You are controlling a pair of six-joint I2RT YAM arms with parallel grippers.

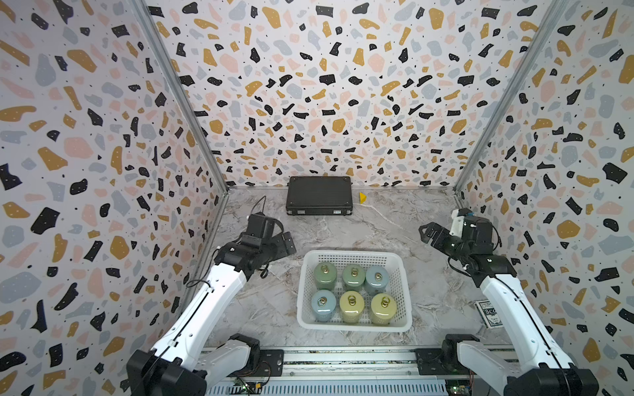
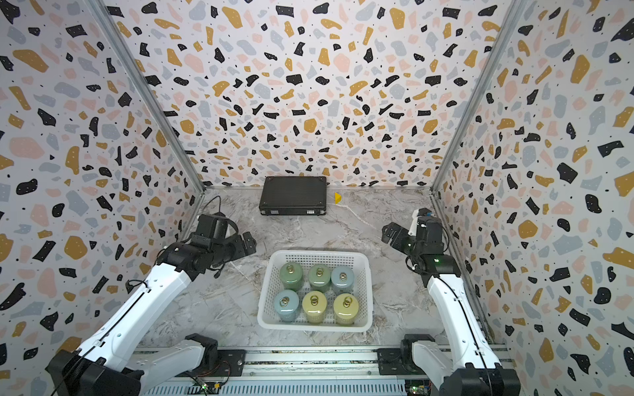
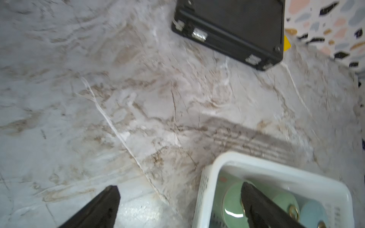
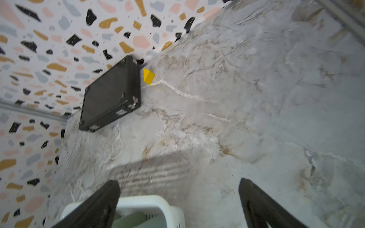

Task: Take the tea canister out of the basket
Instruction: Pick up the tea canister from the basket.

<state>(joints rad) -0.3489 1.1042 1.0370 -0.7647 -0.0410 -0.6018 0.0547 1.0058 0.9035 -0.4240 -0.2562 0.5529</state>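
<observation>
Beside the basket of six upright canisters, left claw and right claw hang open and empty, the left seemingly nearer.

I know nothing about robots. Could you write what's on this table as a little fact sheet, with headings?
Container: white perforated plastic basket, front middle of the marble table
Contents: six round glazed tea canisters, upright, two rows of three; two green, two blue, two yellow
Left tool: open, empty, off the basket's far left corner
Right tool: open, empty, off its far right corner
Other items: black hard case against the back wall, small yellow wedge beside it
</observation>
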